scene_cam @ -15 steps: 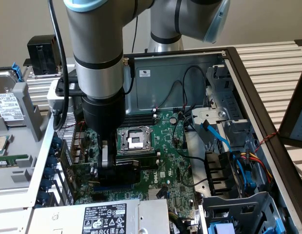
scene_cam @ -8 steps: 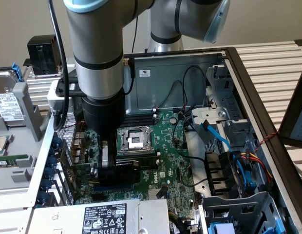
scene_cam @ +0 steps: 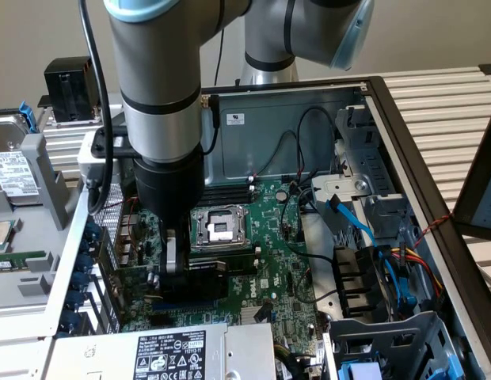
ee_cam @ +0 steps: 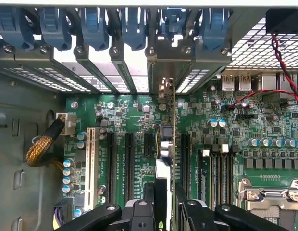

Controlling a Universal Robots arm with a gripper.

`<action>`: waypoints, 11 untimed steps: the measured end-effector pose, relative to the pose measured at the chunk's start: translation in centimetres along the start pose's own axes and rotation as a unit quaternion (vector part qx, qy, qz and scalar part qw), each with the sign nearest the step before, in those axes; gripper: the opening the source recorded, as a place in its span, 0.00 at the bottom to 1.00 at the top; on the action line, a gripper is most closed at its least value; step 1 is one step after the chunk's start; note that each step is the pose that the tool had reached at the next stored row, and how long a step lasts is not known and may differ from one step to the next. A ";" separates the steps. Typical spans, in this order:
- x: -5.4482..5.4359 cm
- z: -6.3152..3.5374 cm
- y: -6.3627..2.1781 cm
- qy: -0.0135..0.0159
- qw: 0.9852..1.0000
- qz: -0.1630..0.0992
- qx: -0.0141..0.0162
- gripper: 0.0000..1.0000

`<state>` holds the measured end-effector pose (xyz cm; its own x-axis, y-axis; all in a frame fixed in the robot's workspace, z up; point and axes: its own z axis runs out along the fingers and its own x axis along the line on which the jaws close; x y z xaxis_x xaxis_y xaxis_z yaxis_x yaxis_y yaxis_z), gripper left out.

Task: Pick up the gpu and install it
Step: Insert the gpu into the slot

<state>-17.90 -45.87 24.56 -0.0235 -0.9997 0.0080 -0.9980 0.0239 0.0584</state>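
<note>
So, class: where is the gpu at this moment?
In the exterior view the gpu sits left of centre, gripped by the gripper low over the motherboard, just below the CPU socket.

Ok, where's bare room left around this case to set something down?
The slatted table, on the exterior view's right beyond the case wall, is bare. Inside is crowded: cables, and the gpu in the fingers over the motherboard.
</note>
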 end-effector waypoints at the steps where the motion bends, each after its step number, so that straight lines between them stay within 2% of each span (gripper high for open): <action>1: 0.0 0.03 0.00 0.000 1.000 0.000 0.000 0.27; 11: 0.0 0.25 -0.01 0.000 1.000 0.000 0.000 0.27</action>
<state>-17.91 -45.87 24.31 -0.0236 -0.9997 0.0079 -0.9980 0.0240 0.0585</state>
